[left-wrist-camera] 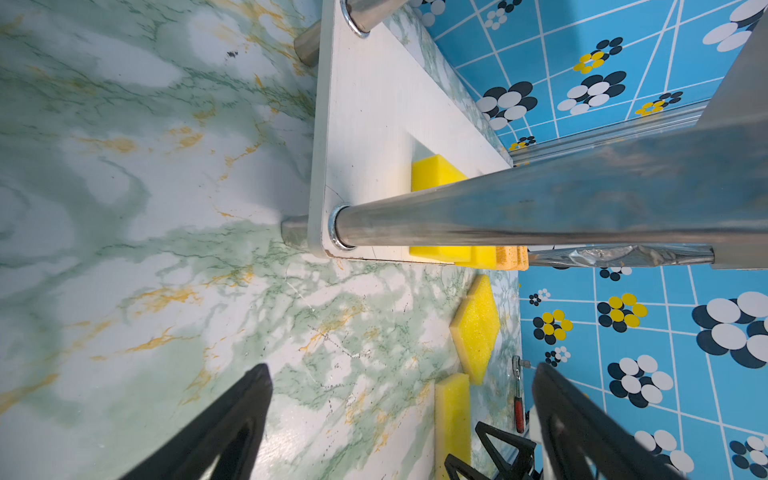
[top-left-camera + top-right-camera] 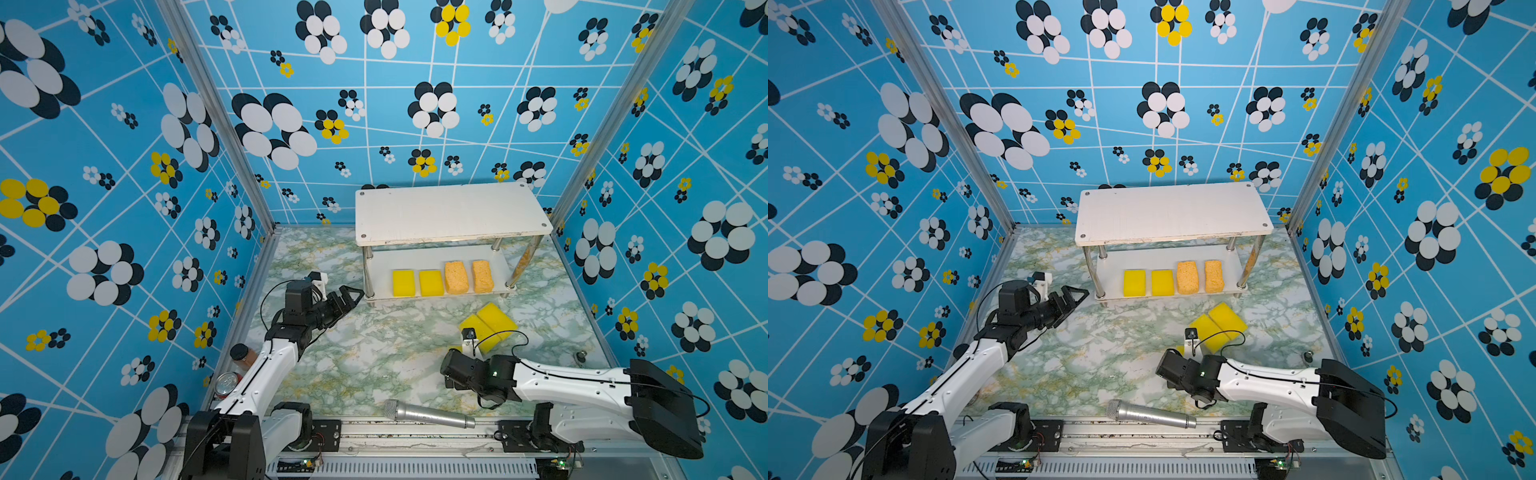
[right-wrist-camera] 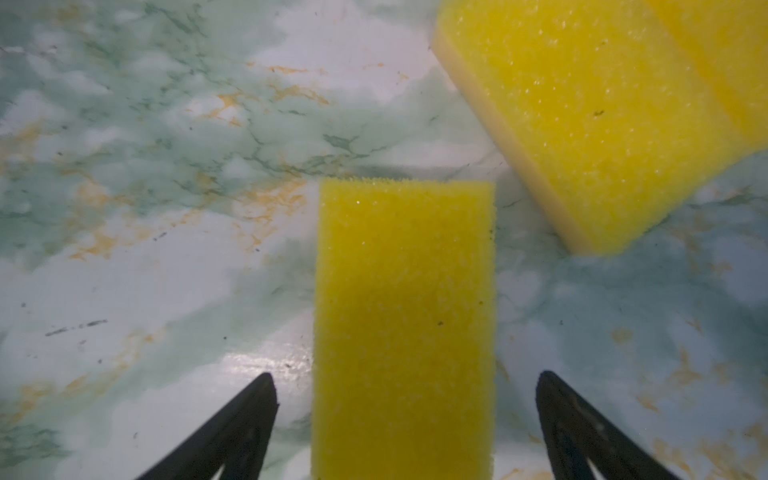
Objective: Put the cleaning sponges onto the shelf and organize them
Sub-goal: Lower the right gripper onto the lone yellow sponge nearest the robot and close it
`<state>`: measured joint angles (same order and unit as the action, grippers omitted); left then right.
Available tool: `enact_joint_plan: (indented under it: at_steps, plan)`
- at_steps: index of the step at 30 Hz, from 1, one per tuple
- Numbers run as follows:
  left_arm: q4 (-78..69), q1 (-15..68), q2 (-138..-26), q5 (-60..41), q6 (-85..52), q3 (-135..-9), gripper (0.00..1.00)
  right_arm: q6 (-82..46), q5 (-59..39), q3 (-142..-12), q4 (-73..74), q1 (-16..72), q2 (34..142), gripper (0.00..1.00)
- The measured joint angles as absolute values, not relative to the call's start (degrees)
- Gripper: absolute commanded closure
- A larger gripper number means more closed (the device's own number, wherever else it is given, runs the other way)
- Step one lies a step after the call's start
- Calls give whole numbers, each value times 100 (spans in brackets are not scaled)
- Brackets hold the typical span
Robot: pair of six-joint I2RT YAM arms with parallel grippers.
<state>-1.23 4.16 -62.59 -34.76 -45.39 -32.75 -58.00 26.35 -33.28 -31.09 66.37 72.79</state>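
Sponge (image 3: 403, 324) lies lengthwise inside right end effector (image 3: 405, 377), jaws parted, aligned for pinching; shelf (image 2: 453, 212) stands at twelve o'clock.

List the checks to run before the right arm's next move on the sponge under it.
1. Right gripper open: ok.
2. Long yellow sponge centred between its fingers, not touched by either: ok.
3. Neighbouring yellow sponge apart from the fingers: ok.
4. Left gripper open, holding nothing, near the shelf: ok.
5. Room on the shelf: top board bare, row of four sponges on the lower tier: ok.
6. Fingers low enough to close on the sponge: cannot tell.
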Motion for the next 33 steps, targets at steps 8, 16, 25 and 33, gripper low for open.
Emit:
enact_joint_plan:
  at_steps: [8, 16, 25, 33]
  plan:
    - [-123, 416, -6259, -3500, -4539, -3275, 1, -5861, 2604, -3328, -2936, 6637, 7474, 3]
    - [-128, 416, -6272, -3500, -4587, -3275, 1, -5937, 2604, -3181, -2731, 6637, 7476, 12]
    - [-128, 416, -6440, -3518, -4609, -3275, 1, -5940, 2624, -3133, -2491, 6637, 7653, 21]
    - [-123, 416, -6440, -3516, -4604, -3275, 1, -5918, 2648, -3210, -2423, 6637, 7765, 36]
